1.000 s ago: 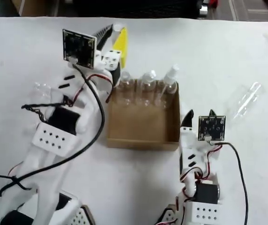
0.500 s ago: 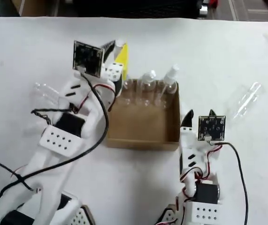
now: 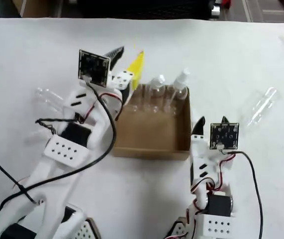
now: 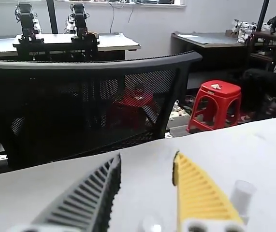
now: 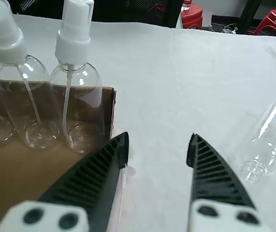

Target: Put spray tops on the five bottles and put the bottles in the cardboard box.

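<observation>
The cardboard box [image 3: 151, 130] sits mid-table. Along its far wall stand three clear bottles: one [image 3: 135, 98] partly under my left gripper, its top hidden, one [image 3: 156, 88] in the middle, and one [image 3: 179, 87] with a white spray top. My left gripper [image 3: 132, 50] hangs open above the box's far left corner, black and yellow fingers apart around nothing [image 4: 146, 162]. My right gripper [image 5: 158, 140] is open and empty at the box's right wall [image 3: 214, 118]. Two capped bottles [image 5: 75, 96] stand just ahead of it.
One clear bottle without a spray top [image 3: 47, 97] lies on the white table left of the left arm. Another [image 3: 262, 105] lies to the right of the box, also in the right wrist view [image 5: 268, 140]. A black mesh chair [image 4: 89, 101] stands beyond the table's far edge.
The left arm has swung right toward the box's far left corner, and its fingers have spread wider. The right arm has kept still.
</observation>
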